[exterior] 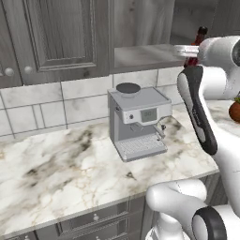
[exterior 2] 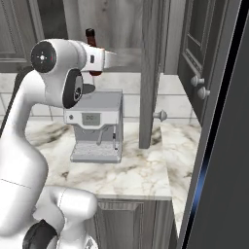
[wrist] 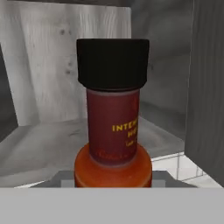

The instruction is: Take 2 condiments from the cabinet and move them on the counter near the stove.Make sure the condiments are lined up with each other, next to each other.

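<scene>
Dark red glass, black cap: the sauce bottle (wrist: 113, 131) is held upright in the claw right before the hand camera, in the air in front of the cabinet shelf (exterior: 140, 55), above the silver coffee machine (exterior: 138, 122). In the left base view the bottle (exterior: 197, 44) rises just behind the wrist; in the right base view its cap and neck (exterior 2: 91, 36) show above the claw and its base below.

Claw state: closed on the bottle. Judged: bottle already grasped, being carried out of the cabinet.

Yellow squeeze bottle not spotted from here. The veined marble desk (exterior: 65, 168) below is where both condiments must end, near the stove.

Doing this step well, as I judge it:
- Grip on the body below the cap, centred, bottle kept vertical.
- Draw straight back out of the cabinet (exterior: 56, 37) before lowering; the open door (exterior 2: 151, 73) stands close at one side.
- Clear the coffee machine on the descent.
</scene>
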Controlling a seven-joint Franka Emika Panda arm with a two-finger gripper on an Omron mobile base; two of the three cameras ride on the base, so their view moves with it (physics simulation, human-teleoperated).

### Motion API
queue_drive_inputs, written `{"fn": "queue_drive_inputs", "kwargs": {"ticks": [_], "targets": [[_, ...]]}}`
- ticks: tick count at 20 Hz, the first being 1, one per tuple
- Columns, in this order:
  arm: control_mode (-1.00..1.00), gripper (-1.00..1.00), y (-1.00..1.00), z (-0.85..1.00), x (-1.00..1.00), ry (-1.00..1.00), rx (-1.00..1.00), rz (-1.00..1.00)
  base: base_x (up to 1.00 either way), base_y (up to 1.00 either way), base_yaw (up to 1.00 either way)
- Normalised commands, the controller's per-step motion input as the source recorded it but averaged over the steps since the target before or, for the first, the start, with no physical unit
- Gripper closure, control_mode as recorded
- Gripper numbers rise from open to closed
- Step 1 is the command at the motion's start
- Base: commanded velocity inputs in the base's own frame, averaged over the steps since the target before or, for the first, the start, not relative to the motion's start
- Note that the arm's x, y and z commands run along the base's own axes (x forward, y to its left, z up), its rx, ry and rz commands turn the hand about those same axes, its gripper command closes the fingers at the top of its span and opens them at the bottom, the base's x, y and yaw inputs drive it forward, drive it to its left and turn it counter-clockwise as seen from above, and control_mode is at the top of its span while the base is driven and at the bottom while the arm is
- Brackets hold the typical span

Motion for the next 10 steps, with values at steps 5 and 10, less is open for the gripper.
{"fn": "queue_drive_inputs", "kwargs": {"ticks": [5,10], "targets": [[-1.0,1.0,0.4,0.06,-0.81,0.0,-0.02,0.3,0.0,0.0,0.0],[-1.0,1.0,0.43,0.01,-0.37,0.0,-0.07,0.15,0.0,0.0,0.0]]}}
